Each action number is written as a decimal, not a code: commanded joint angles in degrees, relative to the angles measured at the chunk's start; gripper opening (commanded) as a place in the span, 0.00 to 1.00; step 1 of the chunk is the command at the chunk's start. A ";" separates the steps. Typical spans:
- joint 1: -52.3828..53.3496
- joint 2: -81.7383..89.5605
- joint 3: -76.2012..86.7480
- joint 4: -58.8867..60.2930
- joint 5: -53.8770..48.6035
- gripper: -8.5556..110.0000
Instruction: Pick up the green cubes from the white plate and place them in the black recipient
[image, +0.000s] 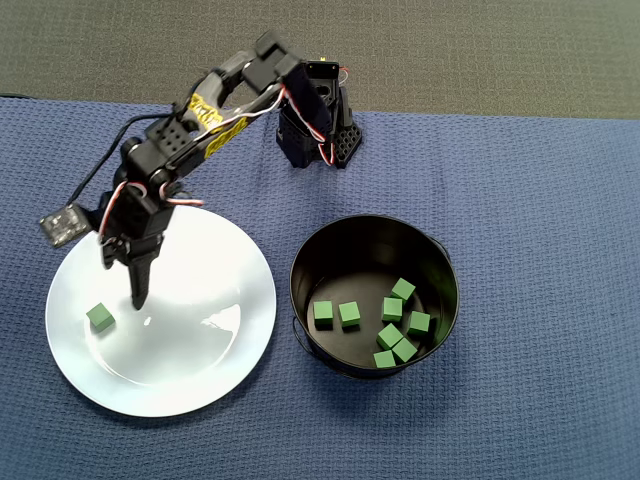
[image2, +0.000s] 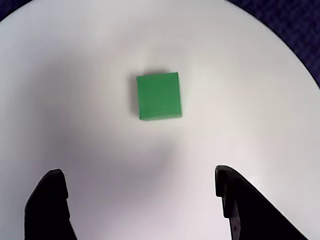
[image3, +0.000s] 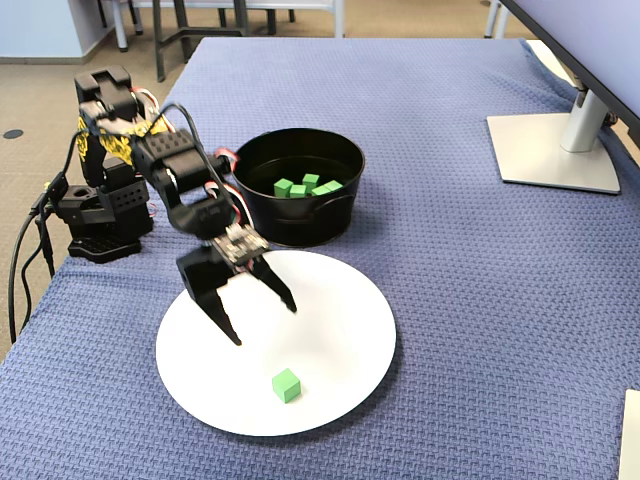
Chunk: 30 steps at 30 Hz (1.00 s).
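Observation:
One green cube (image: 100, 318) lies alone on the white plate (image: 200, 350), near its left side in the overhead view. My gripper (image: 138, 295) hovers over the plate just right of that cube, open and empty. In the wrist view the cube (image2: 159, 96) sits ahead of the gripper (image2: 138, 171), centred between the wide-apart black fingertips (image2: 54, 185), on the plate (image2: 250, 100). The fixed view shows the gripper (image3: 263, 323) above the plate (image3: 340, 330), with the cube (image3: 286, 385) in front of it. The black recipient (image: 350, 250) right of the plate holds several green cubes (image: 349, 314).
A blue woven cloth (image: 540, 200) covers the table. The arm's base (image: 320, 130) stands behind the plate and pot. In the fixed view a monitor stand (image3: 550, 150) sits at the far right, and the pot (image3: 300, 225) is just behind the plate.

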 joint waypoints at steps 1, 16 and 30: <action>1.58 -4.31 -11.16 0.35 -2.37 0.35; 2.37 -15.82 -16.52 -5.62 -0.79 0.34; 0.79 -20.83 -19.86 -7.73 1.49 0.27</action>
